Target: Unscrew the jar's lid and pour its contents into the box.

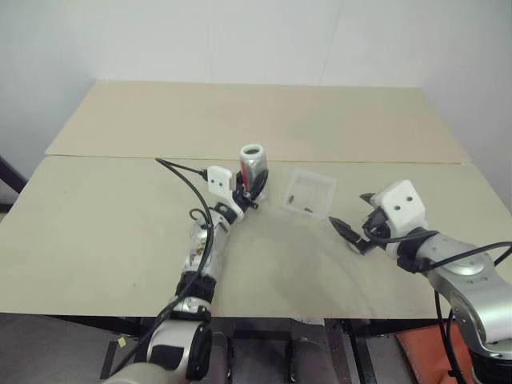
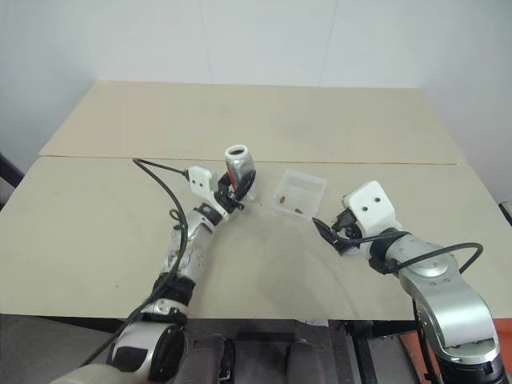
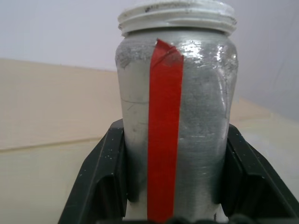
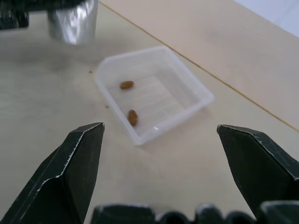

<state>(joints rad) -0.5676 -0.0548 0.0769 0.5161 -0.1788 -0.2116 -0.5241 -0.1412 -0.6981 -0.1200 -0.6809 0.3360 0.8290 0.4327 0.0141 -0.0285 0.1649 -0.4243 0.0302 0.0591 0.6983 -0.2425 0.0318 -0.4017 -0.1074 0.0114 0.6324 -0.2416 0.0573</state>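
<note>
The jar (image 1: 253,164) is being held upright above the middle of the counter (image 1: 96,232), its mouth open and lidless, showing a white threaded rim. A red tape stripe (image 3: 163,135) is running straight down its silvery side; no writing is readable on it. The left gripper (image 1: 250,190) is clamping the jar's lower half, with one black finger (image 3: 100,179) pressing each flank of the jar. The left forearm is reaching up from about 7 o'clock of the jar, with the wrist tilting slightly upward.

At roughly 3 o'clock of the jar, just beside it but not touching, the clear plastic box (image 1: 308,192) is sitting flat on the counter. Two small brown bits (image 4: 129,101) are lying inside it, apart from each other. No label is showing on the box.

Further out, at about 4 o'clock of the box, the right gripper (image 1: 352,228) is hovering near the box's corner without touching it. Its fingers (image 4: 70,172) are spreading wide and holding nothing. The right forearm is coming in from the counter's near right corner, pointing towards the box and angling slightly downward.

A seam (image 1: 336,162) is running across the counter just behind the jar and box. Bare surface is stretching out at 9 o'clock of the jar and across the far half beyond the seam. The near edge is lying well behind both wrists.
</note>
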